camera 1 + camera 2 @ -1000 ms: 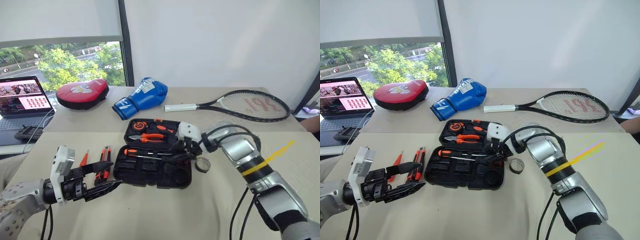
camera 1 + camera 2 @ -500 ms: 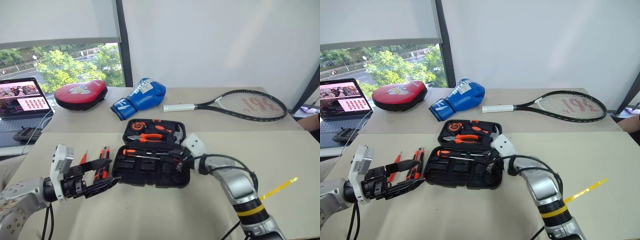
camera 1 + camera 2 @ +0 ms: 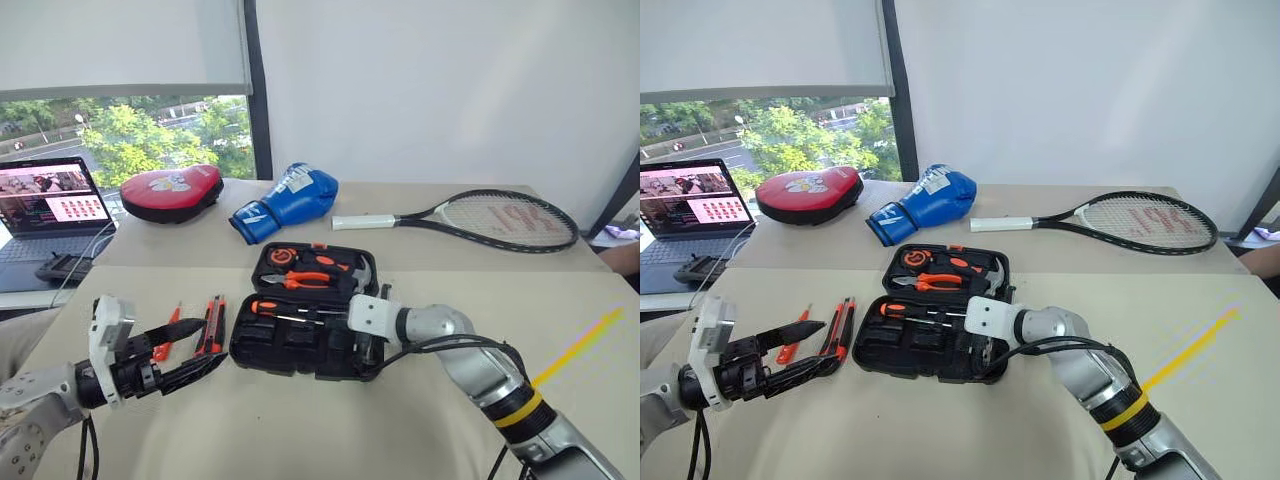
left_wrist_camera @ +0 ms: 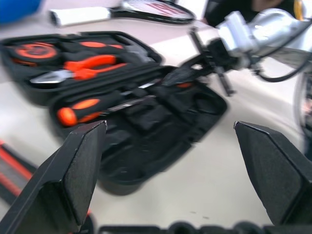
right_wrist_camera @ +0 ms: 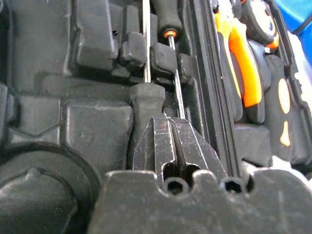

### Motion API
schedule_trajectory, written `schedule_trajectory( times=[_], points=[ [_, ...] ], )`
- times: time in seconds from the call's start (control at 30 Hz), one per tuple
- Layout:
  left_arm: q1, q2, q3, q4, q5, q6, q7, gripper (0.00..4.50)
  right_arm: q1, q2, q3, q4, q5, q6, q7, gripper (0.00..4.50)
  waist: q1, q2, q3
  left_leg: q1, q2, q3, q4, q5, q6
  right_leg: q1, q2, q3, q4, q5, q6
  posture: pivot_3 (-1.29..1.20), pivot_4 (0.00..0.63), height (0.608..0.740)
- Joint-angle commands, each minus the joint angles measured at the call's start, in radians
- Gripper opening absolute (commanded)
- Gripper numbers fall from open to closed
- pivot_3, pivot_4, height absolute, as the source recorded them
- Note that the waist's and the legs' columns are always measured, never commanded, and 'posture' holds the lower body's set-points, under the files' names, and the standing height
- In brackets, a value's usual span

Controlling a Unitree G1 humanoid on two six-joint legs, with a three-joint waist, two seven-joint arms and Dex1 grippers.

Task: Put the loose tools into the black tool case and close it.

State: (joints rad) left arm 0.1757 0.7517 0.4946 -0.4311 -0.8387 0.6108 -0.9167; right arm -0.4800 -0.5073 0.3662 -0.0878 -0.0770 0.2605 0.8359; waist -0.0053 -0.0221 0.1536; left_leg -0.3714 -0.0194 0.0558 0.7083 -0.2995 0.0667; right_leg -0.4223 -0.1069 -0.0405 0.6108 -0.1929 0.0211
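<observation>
Two tools (image 3: 190,328) lie loose at lower left beside the black tool case (image 3: 305,345), mid-frame; loading looks unfinished. Left wrist view: left gripper (image 4: 170,170) fingers spread. Right wrist view: right gripper (image 5: 174,146) fingers pressed together in the case. Next, collect them.

Near counter edge: bare counter (image 3: 300,420) in front of the tool case (image 3: 300,345) — room to pass.
Left of case: utility knife (image 3: 212,325) and a small orange screwdriver (image 3: 167,335) lie loose just beside it; the left gripper (image 3: 195,350), fingers spread wide, hangs over the counter near them.
Case, right end: the right gripper (image 5: 173,146), fingers pressed together, sits down among the slots — blocked there.
Right of case: open counter.
Behind case: boxing glove (image 3: 290,200), red pad (image 3: 172,190), racket (image 3: 480,215), laptop (image 3: 50,205) — all well apart.
</observation>
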Motion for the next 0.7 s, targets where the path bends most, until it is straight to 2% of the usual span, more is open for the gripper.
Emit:
schedule_trajectory(
  times=[0.03,0.17,0.3,0.37,0.5,0.67,0.7],
  points=[
    [-0.009,-0.048,0.056,-0.002,0.081,-0.043,0.166,4.5,0.009,0.047,-0.175,-0.116,0.298,0.121,0.082,0.02,-0.001,0.001,0.003,-0.002,0.0,0.0,0.0,0.0,0.0,-0.002,-0.002,0.0,0.0,0.0,0.0,0.0,0.15,0.74],
    [-0.048,-0.022,0.068,0.021,0.182,0.117,0.421,4.5,0.017,-0.005,-0.336,-0.326,0.582,0.28,0.145,1.08,-0.001,0.002,0.004,-0.014,0.001,-0.001,0.0,0.001,-0.002,-0.015,-0.004,0.001,0.003,0.001,0.0,0.0,0.15,0.74],
    [-0.109,0.0,0.05,0.041,0.18,0.258,0.519,4.5,0.025,-0.093,-0.408,-0.428,0.735,0.382,0.177,2.59,0.004,0.002,0.004,-0.014,0.001,-0.002,-0.004,0.001,-0.002,-0.015,-0.004,-0.001,0.002,0.001,0.0,0.0,0.15,0.74],
    [-0.137,0.013,0.018,0.048,0.197,0.322,0.558,4.5,0.027,-0.14,-0.443,-0.461,0.799,0.419,0.189,3.17,0.01,0.002,0.005,-0.014,0.001,-0.002,-0.005,0.001,-0.001,-0.016,-0.004,-0.001,0.002,0.001,0.0,0.0,0.15,0.74],
    [-0.178,0.022,-0.027,0.069,0.203,0.423,0.587,4.5,0.03,-0.194,-0.47,-0.483,0.846,0.433,0.184,4.46,0.015,0.002,0.005,-0.014,0.001,-0.002,-0.005,0.001,-0.002,-0.016,-0.005,0.0,0.002,0.001,0.0,0.0,0.15,0.74],
    [-0.211,0.002,-0.072,0.125,0.245,0.486,0.635,4.5,0.066,-0.239,-0.471,-0.504,0.842,0.424,0.164,4.46,0.015,0.001,0.006,-0.015,0.001,-0.001,-0.006,0.003,-0.004,-0.017,-0.005,0.0,0.002,0.001,0.0,0.0,0.15,0.74],
    [-0.216,-0.011,-0.07,0.135,0.249,0.491,0.646,3.97,0.077,-0.243,-0.468,-0.514,0.839,0.419,0.159,4.5,0.016,0.001,0.006,-0.015,0.001,-0.001,-0.006,0.003,-0.004,-0.017,-0.005,0.0,0.002,0.001,0.0,0.0,0.15,0.74]
  ],
)
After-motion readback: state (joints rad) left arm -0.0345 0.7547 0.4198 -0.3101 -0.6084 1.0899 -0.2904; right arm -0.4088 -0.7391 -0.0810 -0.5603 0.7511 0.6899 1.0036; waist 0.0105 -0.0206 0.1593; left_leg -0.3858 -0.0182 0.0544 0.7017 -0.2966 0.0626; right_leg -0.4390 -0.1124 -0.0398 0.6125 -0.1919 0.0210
